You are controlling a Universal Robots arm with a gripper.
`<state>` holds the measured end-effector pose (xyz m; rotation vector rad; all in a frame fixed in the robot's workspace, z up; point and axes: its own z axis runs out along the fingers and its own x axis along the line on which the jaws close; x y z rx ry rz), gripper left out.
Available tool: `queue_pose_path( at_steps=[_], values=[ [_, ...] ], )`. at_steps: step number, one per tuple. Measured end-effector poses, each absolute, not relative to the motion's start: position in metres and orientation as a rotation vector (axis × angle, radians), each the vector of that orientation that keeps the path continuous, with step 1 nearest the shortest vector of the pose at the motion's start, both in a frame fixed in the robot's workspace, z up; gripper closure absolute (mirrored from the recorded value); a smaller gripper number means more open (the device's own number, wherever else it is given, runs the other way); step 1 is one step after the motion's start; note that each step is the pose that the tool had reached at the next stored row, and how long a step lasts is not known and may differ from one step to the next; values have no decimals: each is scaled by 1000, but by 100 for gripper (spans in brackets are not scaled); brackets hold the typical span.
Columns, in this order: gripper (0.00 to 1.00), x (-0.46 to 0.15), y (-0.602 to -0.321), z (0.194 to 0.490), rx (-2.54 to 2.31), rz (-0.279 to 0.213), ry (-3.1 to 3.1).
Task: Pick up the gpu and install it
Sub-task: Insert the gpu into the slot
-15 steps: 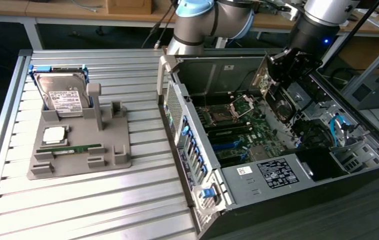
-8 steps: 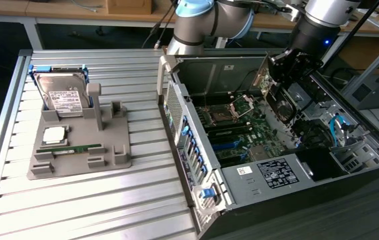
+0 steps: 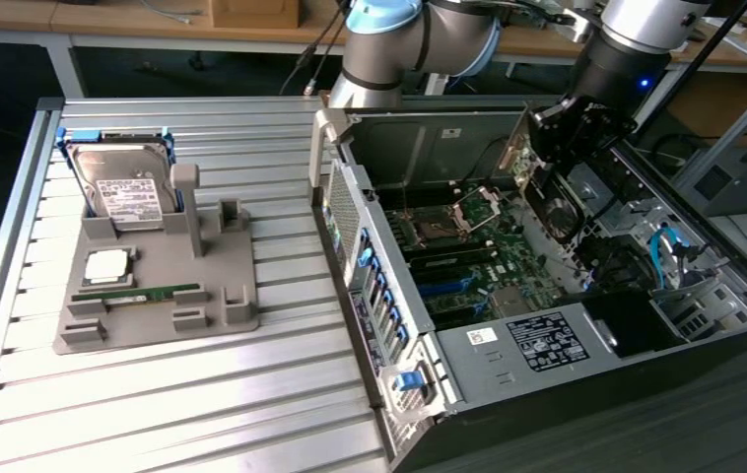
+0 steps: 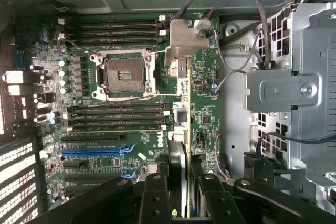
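On the exterior view's left, a grey moulded fixture (image 3: 150,315) seats a boxy silver hard drive (image 3: 124,187) upright and a narrow green RAM stick (image 3: 137,293) flat, each in its own recess, likely for easy access. The steel case (image 3: 387,296) lies open side up, exposing the green motherboard (image 4: 131,140). To the right, the gripper (image 4: 181,182) has its black fingers (image 4: 155,195) clamped on the gpu (image 4: 179,150). The thin card hangs edge-on above the board, presumably to line it up with a slot, its silvery bracket (image 4: 184,38) at the far end.

Exterior view high above table (image 3: 150,394) and open case (image 3: 427,148), wrist view close, past gripper (image 4: 181,184) onto motherboard (image 4: 205,103) (shared)
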<state>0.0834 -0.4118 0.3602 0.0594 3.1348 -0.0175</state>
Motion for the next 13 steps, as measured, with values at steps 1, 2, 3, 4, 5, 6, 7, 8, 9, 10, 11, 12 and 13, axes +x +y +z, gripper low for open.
queue_pose_path(
  at_steps=[1,2,3,4,5,6,7,8,9,10,11,12,13],
  values=[
    [73,83,-412,360,56,-18,3135],
    [73,83,-412,360,50,-18,3135],
    [73,83,-412,360,36,-17,3135],
    [73,83,-412,360,2,-17,3135],
    [73,83,-412,360,-55,-17,3134],
    [73,83,-412,360,-99,-17,3133],
    [73,83,-412,360,-125,-17,3132],
    [73,83,-412,360,-166,-17,3130],
    [73,83,-412,360,-195,-17,3128],
    [73,83,-412,360,-222,-17,3126],
    [73,83,-412,360,-252,-17,3124],
    [73,83,-412,360,-283,-16,3121],
    [73,83,-412,360,-307,-16,3119]
  ],
)
